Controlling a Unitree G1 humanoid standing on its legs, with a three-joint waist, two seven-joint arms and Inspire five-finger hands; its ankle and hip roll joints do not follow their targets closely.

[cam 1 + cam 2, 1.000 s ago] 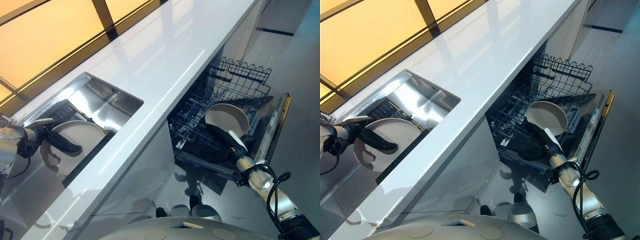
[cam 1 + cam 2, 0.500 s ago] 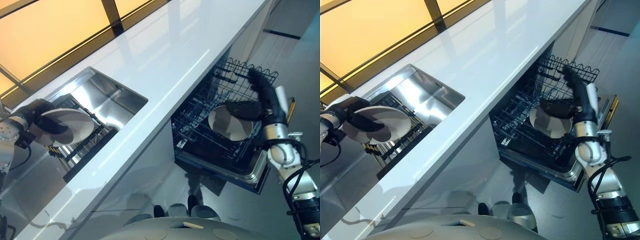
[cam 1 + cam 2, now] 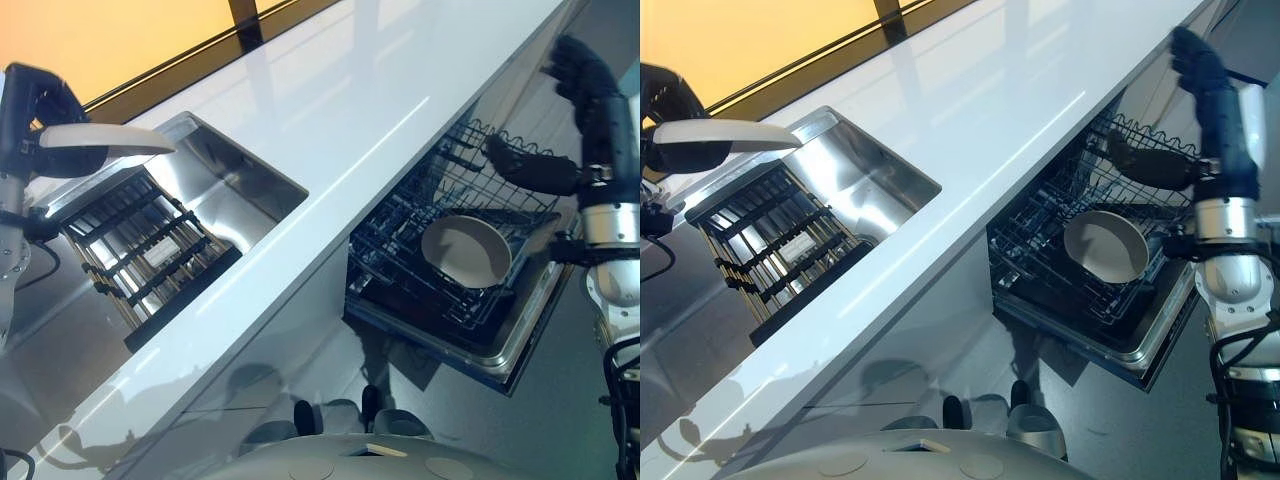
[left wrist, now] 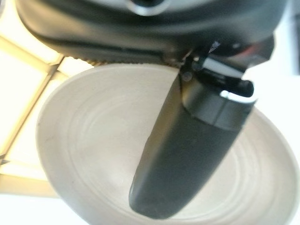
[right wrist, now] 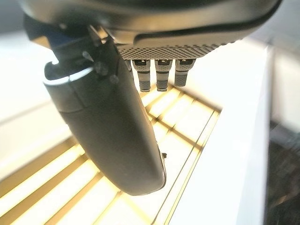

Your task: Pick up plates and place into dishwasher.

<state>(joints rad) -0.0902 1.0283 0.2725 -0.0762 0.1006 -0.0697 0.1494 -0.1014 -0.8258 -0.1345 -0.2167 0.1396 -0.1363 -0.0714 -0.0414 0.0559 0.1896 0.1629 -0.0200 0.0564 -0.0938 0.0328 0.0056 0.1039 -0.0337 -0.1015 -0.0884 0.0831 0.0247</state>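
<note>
Left hand [image 3: 40,120] pinches a plate [image 3: 105,140] above the sink's [image 3: 235,185] corner — carry it tilted; right hand [image 3: 585,110] hangs open, empty.

Left hand [image 3: 40,120] raised high, thumb [image 4: 187,154] pinched closed; right hand [image 3: 580,110] lifted upright, empty, fingers straight (thumb jutting sideways).
</note>
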